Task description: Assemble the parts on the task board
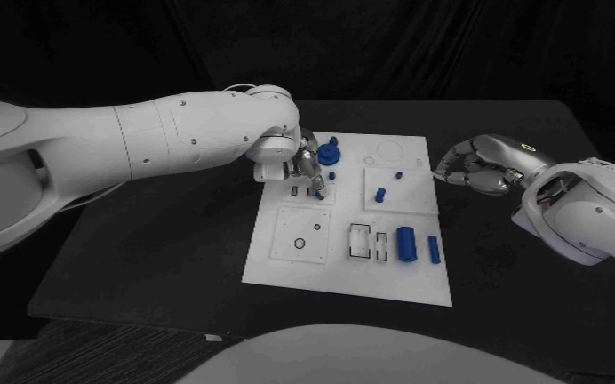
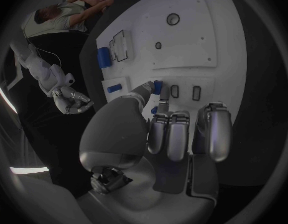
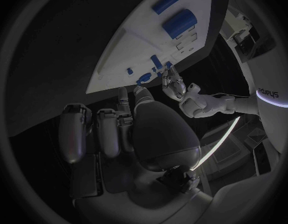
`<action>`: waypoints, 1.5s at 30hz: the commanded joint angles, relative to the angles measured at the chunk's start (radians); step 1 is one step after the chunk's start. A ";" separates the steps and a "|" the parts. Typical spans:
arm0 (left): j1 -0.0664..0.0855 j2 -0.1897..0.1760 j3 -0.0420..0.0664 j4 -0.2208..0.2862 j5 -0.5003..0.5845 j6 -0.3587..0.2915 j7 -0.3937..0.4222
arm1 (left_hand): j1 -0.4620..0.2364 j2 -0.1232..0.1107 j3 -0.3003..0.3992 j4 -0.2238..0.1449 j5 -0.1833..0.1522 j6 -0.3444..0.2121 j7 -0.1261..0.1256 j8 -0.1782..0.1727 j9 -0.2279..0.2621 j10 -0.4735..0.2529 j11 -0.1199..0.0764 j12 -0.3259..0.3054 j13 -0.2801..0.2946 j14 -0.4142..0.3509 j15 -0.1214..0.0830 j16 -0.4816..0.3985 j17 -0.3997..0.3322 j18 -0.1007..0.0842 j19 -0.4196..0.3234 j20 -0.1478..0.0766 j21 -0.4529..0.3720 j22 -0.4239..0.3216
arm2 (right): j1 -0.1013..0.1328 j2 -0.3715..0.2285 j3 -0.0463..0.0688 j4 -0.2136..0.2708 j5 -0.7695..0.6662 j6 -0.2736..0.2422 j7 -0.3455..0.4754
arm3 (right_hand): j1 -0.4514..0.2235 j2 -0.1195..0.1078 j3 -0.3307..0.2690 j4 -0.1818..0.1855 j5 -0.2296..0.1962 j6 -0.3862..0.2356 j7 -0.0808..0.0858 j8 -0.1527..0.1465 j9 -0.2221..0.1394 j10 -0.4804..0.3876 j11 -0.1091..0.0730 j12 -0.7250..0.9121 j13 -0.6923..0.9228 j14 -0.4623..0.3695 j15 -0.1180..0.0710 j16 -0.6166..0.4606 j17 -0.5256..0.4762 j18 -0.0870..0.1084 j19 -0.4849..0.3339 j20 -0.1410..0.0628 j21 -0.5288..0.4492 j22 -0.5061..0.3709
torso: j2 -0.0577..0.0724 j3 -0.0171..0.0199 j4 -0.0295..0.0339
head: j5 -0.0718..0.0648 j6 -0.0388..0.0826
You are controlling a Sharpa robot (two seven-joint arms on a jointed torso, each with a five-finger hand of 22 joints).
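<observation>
- The task board [image 1: 385, 264] is the landmark: a white plate lying flat in the middle of the black desk [image 1: 154, 260], with raised square tiles and cut-out slots.
- The left robot hand [image 1: 302, 164] hangs over the board's far left part. In the left wrist view its thumb and a fingertip pinch a small blue peg [image 2: 157, 87] just above the board surface, while the other fingers [image 2: 175, 132] lie curled in a row beside it.
- The right robot hand [image 1: 472, 164] hovers off the board's right edge over the bare desk, fingers curled inward and holding nothing.
- Other parts rest on the board: a blue round-headed knob [image 1: 330, 152] at the far left just beside the left robot hand, a short peg [image 1: 379, 194] standing on the tile right of it, a thick blue cylinder [image 1: 406, 244] and a thinner blue rod [image 1: 435, 249] lying near the board's near right corner.
- Handling, as a judgement: these look like small rigid plastic pieces, light and smooth, so likely to slip or twist out of a fingertip pinch if squeezed off-centre.
- The pinched peg is best held on its side, high up, leaving the lower end free to enter a hole.
- The thick cylinder may roll if nudged; take it across its middle from opposite sides.
- The board itself may slide under side pressure.
</observation>
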 commanded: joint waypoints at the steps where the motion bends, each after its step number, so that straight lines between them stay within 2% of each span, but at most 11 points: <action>1: -0.003 0.002 0.000 0.000 0.007 0.014 -0.003 | -0.014 0.000 -0.008 0.004 -0.015 0.014 -0.005 -0.008 -0.002 0.106 -0.005 0.003 0.263 0.104 -0.008 0.007 0.263 0.010 0.021 -0.007 -0.007 0.196 | -0.003 0.000 0.001 0.000 -0.002 -0.001 -0.011 | 0.017 0.011 0.004 -0.005 0.006 0.006 0.002 -0.001 -0.002 0.114 -0.008 -0.003 0.067 0.067 -0.004 -0.006 0.083 0.018 0.027 0.000 -0.003 0.207 | 0.000 -0.0002 -0.0007 | 0.000 0.000; 19: -0.004 0.004 0.000 -0.002 0.007 0.031 -0.004 | -0.071 -0.004 -0.050 0.032 -0.113 0.020 0.002 -0.038 -0.013 0.103 0.001 -0.002 0.259 0.104 -0.003 0.007 0.263 0.012 0.019 -0.003 -0.021 0.194 | -0.003 0.000 0.001 0.001 -0.002 -0.001 -0.010 | 0.017 0.011 0.004 -0.005 0.006 0.006 0.002 -0.001 -0.002 0.114 -0.008 -0.003 0.067 0.067 -0.004 -0.006 0.083 0.018 0.027 0.000 -0.003 0.207 | 0.001 0.0004 0.0001 | -0.001 0.000; 30: -0.005 -0.003 0.000 -0.002 0.007 0.026 -0.003 | -0.117 -0.004 -0.084 0.057 -0.151 0.018 0.009 -0.057 -0.019 0.097 0.008 -0.009 0.253 0.104 0.002 0.007 0.263 0.014 0.016 0.002 -0.033 0.193 | -0.003 0.000 0.001 0.000 -0.002 -0.001 -0.010 | 0.017 0.010 0.004 -0.005 0.007 0.007 0.003 -0.001 -0.002 0.114 -0.007 -0.003 0.067 0.068 -0.004 -0.006 0.084 0.018 0.027 0.000 -0.003 0.207 | 0.000 -0.0001 -0.0008 | 0.004 0.000; 35: -0.005 -0.009 0.000 0.001 0.007 0.019 0.002 | -0.160 -0.012 -0.118 0.081 -0.151 0.013 0.014 -0.069 -0.022 0.093 0.013 -0.014 0.249 0.104 0.007 0.007 0.263 0.015 0.013 0.006 -0.043 0.191 | -0.003 0.000 0.001 0.000 -0.002 0.000 -0.009 | 0.017 0.010 0.004 -0.005 0.007 0.007 0.003 -0.001 -0.002 0.114 -0.007 -0.003 0.067 0.068 -0.004 -0.006 0.084 0.018 0.027 0.000 -0.003 0.207 | 0.000 -0.0003 0.0000 | 0.003 0.000; 41: -0.005 -0.012 0.000 -0.001 0.007 0.022 0.008 | -0.163 -0.010 -0.121 0.083 -0.148 0.012 0.015 -0.072 -0.023 0.089 0.014 -0.020 0.245 0.104 0.007 0.007 0.263 0.017 0.010 0.006 -0.051 0.189 | -0.004 0.000 0.001 0.000 -0.002 0.001 -0.009 | 0.017 0.010 0.004 -0.005 0.007 0.007 0.003 -0.001 -0.002 0.114 -0.007 -0.003 0.067 0.068 -0.004 -0.006 0.084 0.018 0.027 0.000 -0.003 0.207 | 0.000 0.0000 0.0005 | 0.004 0.000; 44: -0.006 -0.013 0.000 -0.002 0.007 0.025 0.012 | -0.155 -0.001 -0.122 0.078 -0.125 0.006 0.017 -0.079 -0.024 0.084 0.016 -0.026 0.240 0.104 0.010 0.007 0.263 0.019 0.006 0.009 -0.062 0.187 | -0.004 -0.001 0.001 0.001 -0.002 0.001 -0.010 | 0.017 0.010 0.004 -0.005 0.007 0.007 0.003 -0.001 -0.002 0.114 -0.007 -0.003 0.067 0.068 -0.004 -0.006 0.084 0.018 0.027 0.000 -0.003 0.207 | 0.000 0.0002 0.0015 | 0.003 0.000; 45: -0.006 -0.013 0.000 -0.002 0.007 0.026 0.014 | -0.147 0.002 -0.120 0.073 -0.106 0.003 0.017 -0.082 -0.025 0.083 0.016 -0.027 0.239 0.104 0.010 0.007 0.263 0.019 0.005 0.009 -0.063 0.186 | -0.004 -0.001 0.001 0.001 -0.002 0.001 -0.010 | 0.017 0.010 0.004 -0.005 0.007 0.007 0.003 -0.001 -0.002 0.114 -0.007 -0.003 0.067 0.068 -0.004 -0.006 0.084 0.018 0.027 0.000 -0.003 0.207 | 0.000 0.0004 0.0013 | 0.003 0.000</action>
